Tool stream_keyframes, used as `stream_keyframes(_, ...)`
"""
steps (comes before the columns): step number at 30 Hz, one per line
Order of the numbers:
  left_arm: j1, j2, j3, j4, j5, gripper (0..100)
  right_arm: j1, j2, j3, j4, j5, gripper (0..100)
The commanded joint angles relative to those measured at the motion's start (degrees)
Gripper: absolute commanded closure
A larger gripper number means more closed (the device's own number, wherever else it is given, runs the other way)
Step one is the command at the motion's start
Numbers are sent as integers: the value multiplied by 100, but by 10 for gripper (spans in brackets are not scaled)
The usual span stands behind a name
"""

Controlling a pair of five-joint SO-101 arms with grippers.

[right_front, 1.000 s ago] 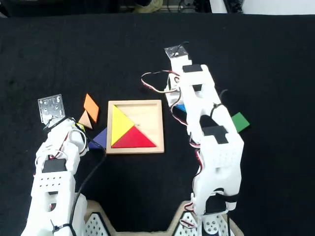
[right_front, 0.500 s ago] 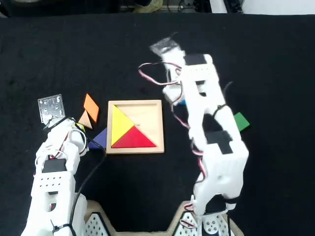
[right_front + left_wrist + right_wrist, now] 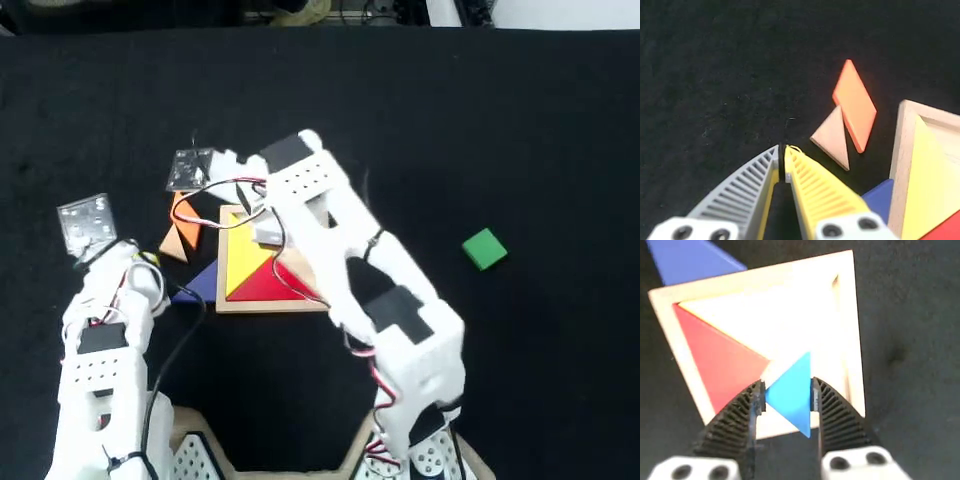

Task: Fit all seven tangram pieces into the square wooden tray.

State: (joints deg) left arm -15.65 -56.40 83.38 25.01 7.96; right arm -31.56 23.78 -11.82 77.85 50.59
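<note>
The right claw (image 3: 787,390) is clamped on the light blue triangle (image 3: 790,397) above the wooden tray (image 3: 765,272). Align its edges with the vacant area beside the red triangle (image 3: 715,365) before lowering. The left claw (image 3: 781,150) is together, empty. The right wrist view shows the grip; the high view shows the green square (image 3: 485,248), well apart.

There is one wooden tray (image 3: 260,306) and seven pieces: one yellow triangle (image 3: 243,265), one red triangle (image 3: 275,285), one light blue triangle (image 3: 791,392), one dark blue triangle (image 3: 202,285), one tan triangle (image 3: 834,140), one orange parallelogram (image 3: 855,105) and one green square (image 3: 485,248).
</note>
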Motion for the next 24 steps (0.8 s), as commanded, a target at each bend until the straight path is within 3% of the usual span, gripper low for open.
stream_keyframes(1, -101, -97, -75, -123, 176, 970, -185, 101, -119, -343, 44, 956)
stream_keyframes(8, -101, -97, -75, -123, 176, 970, -237, 312, -180, -536, 44, 946)
stream_keyframes(15, -84, -97, -75, -123, 176, 970, -273, 637, -207, -738, 44, 780)
stream_keyframes(24, 66, -97, -75, -132, 158, 970, -35, 286, -207, -677, 35, 779)
